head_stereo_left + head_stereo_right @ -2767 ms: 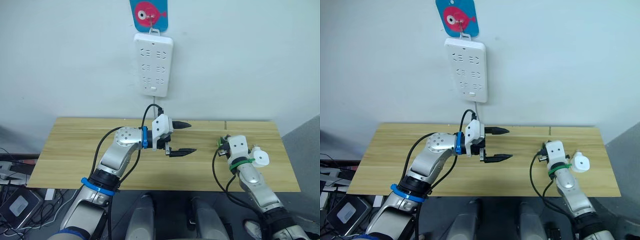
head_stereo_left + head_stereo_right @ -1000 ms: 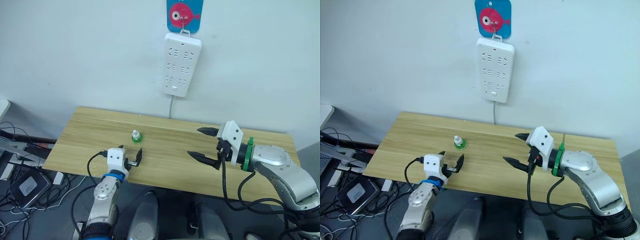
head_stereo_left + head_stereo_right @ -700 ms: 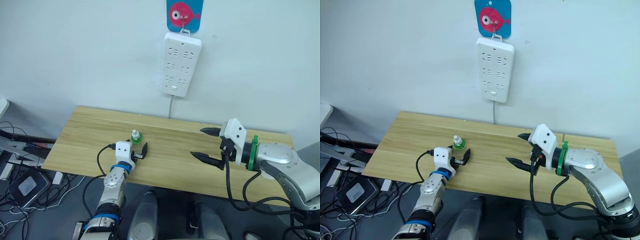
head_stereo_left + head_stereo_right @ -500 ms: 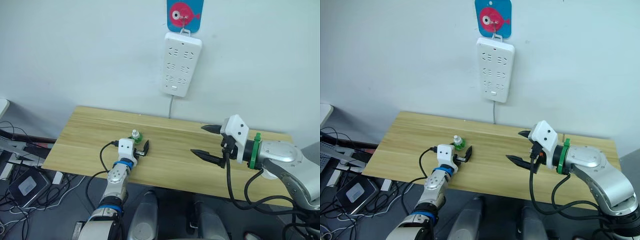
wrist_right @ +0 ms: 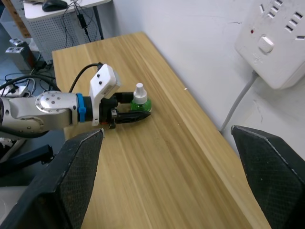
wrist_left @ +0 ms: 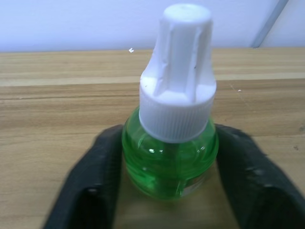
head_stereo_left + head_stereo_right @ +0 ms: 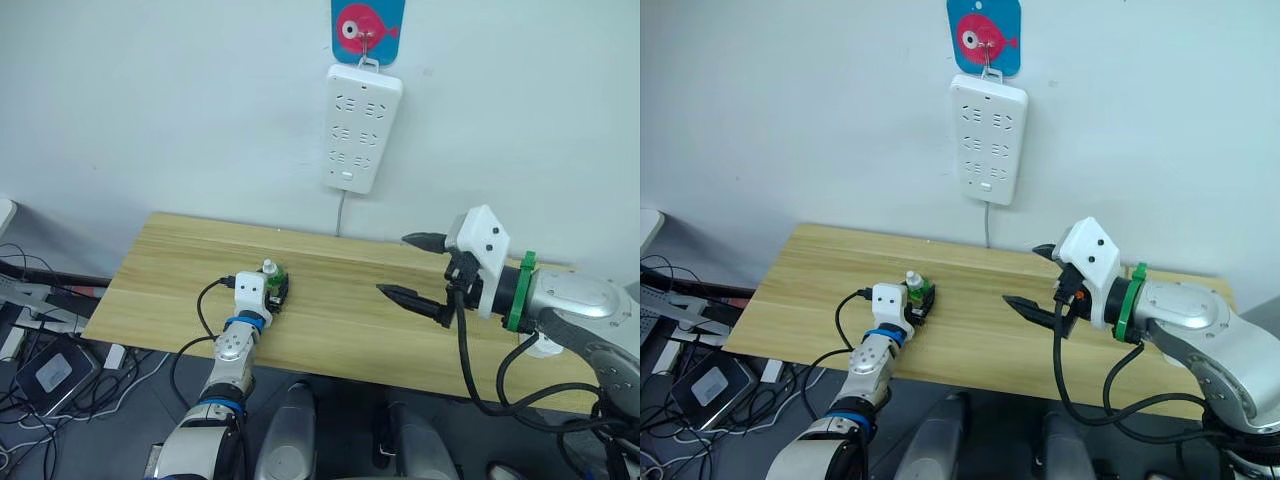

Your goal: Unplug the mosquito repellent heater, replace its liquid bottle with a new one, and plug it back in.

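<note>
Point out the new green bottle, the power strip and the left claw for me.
New bottle (image 6: 169, 164): left wrist view, on its green body below the white cap.
Power strip (image 7: 362, 128): left eye view, on the middle of its white face.
Left claw (image 5: 134, 109): right wrist view, between its fingertips, at the bottle.

— What do the arms look like?
— Silver-grey shells, with a white boxy block at each wrist. The left arm (image 7: 232, 345) wears a blue band, the right arm (image 7: 560, 305) a green one.
— Anything else?
— Black cables loop beside both, and the fingers (image 7: 412, 300) are black and tapered.
</note>
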Motion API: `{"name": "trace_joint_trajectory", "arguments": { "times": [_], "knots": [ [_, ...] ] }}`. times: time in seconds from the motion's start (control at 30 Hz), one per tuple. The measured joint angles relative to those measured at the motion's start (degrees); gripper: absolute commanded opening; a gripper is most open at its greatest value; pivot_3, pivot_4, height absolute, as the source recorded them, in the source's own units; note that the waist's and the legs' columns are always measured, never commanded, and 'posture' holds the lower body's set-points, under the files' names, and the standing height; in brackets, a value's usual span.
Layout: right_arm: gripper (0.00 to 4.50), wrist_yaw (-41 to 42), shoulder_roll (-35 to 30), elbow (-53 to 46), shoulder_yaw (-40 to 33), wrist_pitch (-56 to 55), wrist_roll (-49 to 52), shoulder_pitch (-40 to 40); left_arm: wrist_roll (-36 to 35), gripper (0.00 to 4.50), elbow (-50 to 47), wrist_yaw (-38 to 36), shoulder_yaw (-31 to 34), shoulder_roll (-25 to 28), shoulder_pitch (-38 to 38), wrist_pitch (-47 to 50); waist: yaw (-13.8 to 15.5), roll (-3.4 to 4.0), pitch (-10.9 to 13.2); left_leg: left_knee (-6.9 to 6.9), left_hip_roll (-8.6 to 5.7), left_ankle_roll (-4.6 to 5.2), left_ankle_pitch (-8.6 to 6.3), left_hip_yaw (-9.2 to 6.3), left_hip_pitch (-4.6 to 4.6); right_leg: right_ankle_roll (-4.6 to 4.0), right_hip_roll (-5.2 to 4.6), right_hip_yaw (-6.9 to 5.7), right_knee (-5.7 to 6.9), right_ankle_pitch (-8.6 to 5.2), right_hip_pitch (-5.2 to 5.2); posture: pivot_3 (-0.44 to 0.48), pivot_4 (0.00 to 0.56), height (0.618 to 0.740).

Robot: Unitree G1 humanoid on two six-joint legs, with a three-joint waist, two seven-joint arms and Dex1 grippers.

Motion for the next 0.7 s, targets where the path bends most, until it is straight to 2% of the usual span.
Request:
{"name": "trace_joint_trajectory", "arguments": {
  "times": [0.2,0.3,0.37,0.43,0.53,0.7],
  "knots": [
    [4.5,-4.1,1.0,-2.5,-0.9,2.5,3.4,-0.2,0.8,2.23,-3.7,-2.9,-2.0,0.8,0.7,0.8,-0.1,0.0,0.0,0.0,0.0,0.0,0.0,0.0,0.0,0.0,0.0,-0.01,0.01,0.0,0.0,0.254,0.266,0.74],
    [4.5,-6.5,3.5,-3.9,0.3,3.6,6.2,-1.3,-1.4,2.23,-14.8,-15.6,-6.4,3.0,0.5,7.5,-0.2,0.0,0.0,0.0,0.02,0.0,0.01,-0.04,-0.04,-0.15,0.04,-0.05,0.04,0.08,-0.03,0.268,0.261,0.74],
    [4.5,-7.5,4.4,-3.8,1.9,3.8,7.0,-2.6,-4.9,2.23,-25.4,-28.0,-10.8,6.1,-1.1,15.3,-0.2,0.0,0.0,0.0,0.03,-0.01,0.01,-0.04,-0.04,-0.27,0.04,-0.05,0.03,0.14,-0.02,0.272,0.256,0.74],
    [4.5,-7.6,4.4,-3.1,3.7,3.7,6.5,-3.9,-7.3,2.23,-31.4,-36.9,-13.6,8.9,-3.0,20.5,-0.5,0.01,0.0,0.0,0.03,0.0,0.01,-0.03,-0.03,-0.27,0.05,-0.03,0.0,0.14,-0.01,0.271,0.25,0.74],
    [4.5,-8.0,5.5,-0.2,6.3,2.7,4.8,-5.1,-9.0,2.23,-35.4,-49.7,-17.3,13.3,-6.6,26.1,-1.1,0.01,0.0,-0.03,0.04,0.01,0.01,-0.04,-0.04,-0.1,0.09,-0.03,-0.01,0.01,-0.06,0.258,0.239,0.74],
    [4.5,-8.9,8.3,3.5,9.1,0.2,1.3,-6.9,-10.7,2.23,-35.6,-60.3,-19.9,13.7,-11.2,31.6,-1.7,0.01,0.0,-0.04,0.06,0.02,0.01,-0.06,-0.22,-0.09,0.16,-0.04,0.06,0.01,-0.27,0.219,0.219,0.74]
  ]
}}
